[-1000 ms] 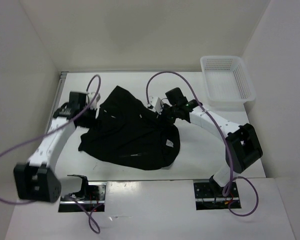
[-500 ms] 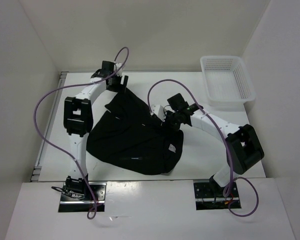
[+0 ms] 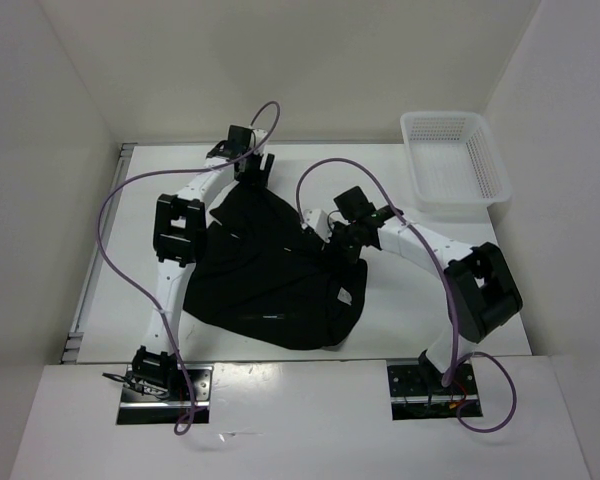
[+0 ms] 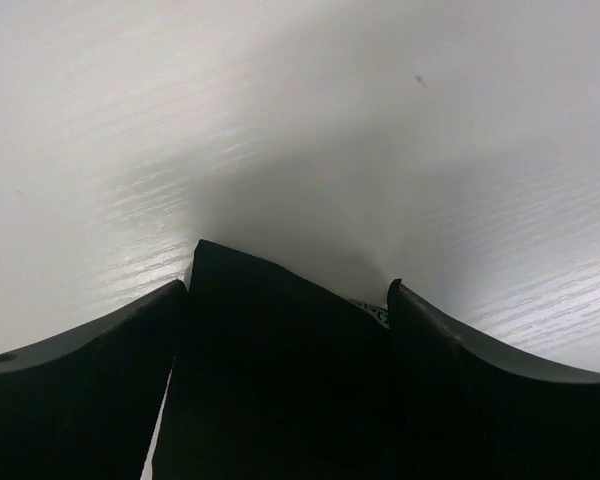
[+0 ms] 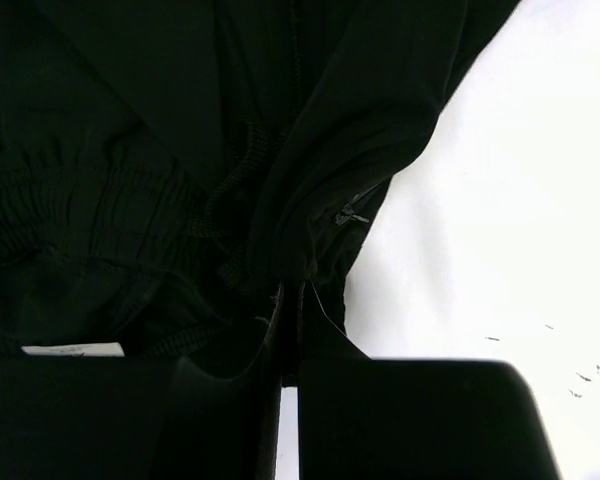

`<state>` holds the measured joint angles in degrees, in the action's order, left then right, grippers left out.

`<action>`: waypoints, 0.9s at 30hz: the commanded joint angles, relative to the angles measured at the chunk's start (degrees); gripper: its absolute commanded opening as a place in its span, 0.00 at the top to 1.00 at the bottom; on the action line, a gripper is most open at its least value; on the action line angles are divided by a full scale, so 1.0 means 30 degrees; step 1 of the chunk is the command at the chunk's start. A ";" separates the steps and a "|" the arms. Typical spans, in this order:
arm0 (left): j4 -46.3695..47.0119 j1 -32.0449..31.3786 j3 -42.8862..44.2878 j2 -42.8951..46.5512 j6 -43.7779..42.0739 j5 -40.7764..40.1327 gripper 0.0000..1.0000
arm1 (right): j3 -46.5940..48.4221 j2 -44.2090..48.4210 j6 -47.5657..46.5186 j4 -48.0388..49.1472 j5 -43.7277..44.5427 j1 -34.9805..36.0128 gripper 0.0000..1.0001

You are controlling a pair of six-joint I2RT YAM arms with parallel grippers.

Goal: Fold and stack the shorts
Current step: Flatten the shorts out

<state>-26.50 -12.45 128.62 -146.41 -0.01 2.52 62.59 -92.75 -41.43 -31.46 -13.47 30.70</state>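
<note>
Just white tabletop [image 3: 410, 315], white walls [image 3: 310, 70]; black shorts [image 3: 270, 285] crumpled mid-table, left gripper [image 3: 252, 168] spread astride far corner, right gripper [image 3: 337, 238] clamped on right edge.

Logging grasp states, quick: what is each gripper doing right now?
Left gripper: open, shorts corner between its fingers.
Right gripper: shut on the shorts.

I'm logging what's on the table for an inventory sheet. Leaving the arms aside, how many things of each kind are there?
shorts: 1
basket: 1
total: 2
</note>
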 commanded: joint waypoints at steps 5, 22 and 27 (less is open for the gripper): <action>-0.1244 0.0136 0.0751 -0.1236 0.0004 -0.0900 0.83 | 0.1723 -0.0781 0.0304 0.0463 0.0416 -0.0916 1.00; -0.2707 0.3034 0.2567 1.0916 0.0004 -0.1660 1.00 | 1.3403 -0.2042 0.2208 0.3576 0.6718 -0.1297 1.00; -0.2918 0.3475 -0.0472 1.6100 0.0004 -0.2246 1.00 | 1.4907 -0.0639 0.2208 0.2372 0.5724 -0.1297 1.00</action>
<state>-34.35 -1.23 130.74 -105.67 0.25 -2.13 104.09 -98.43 -35.44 -23.29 3.88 27.14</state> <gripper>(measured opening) 0.009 0.058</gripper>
